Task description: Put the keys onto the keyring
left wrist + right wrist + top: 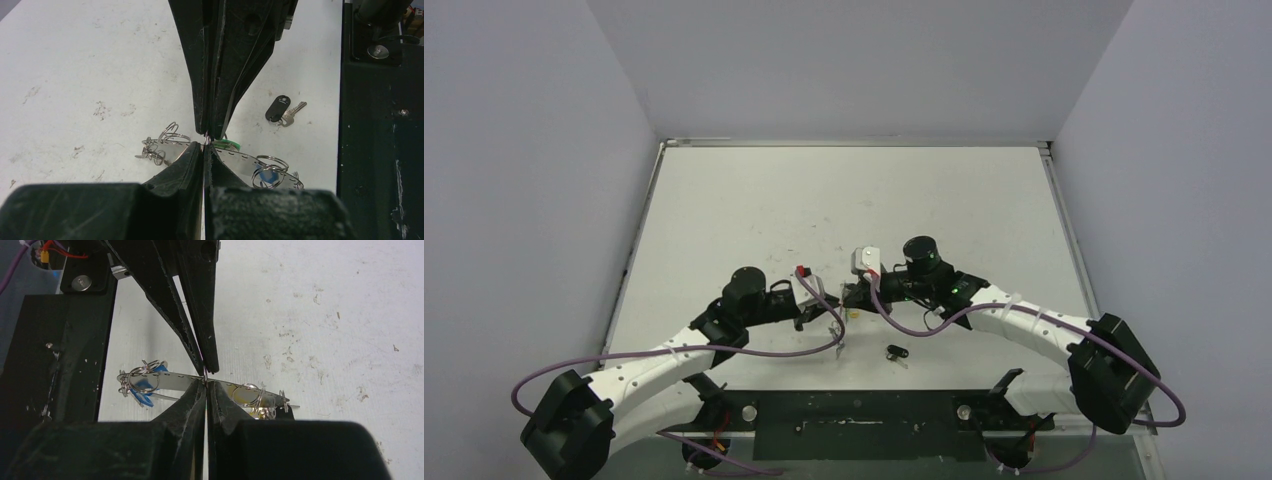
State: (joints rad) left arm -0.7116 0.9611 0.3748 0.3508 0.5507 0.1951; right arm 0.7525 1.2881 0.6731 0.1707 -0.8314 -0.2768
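A white worktop [754, 200], scuffed with small dark marks, is enclosed by plain pale grey walls [854, 60] on three sides. A dark plate [864, 425] is fixed along its near edge. Lighting seems even, perhaps overhead.

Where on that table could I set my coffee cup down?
The far half of the table, up to the back wall, is bare, and so are its left and right edges. Crowded: the near middle, where the left gripper and right gripper meet over the keys, a black key lying nearby.
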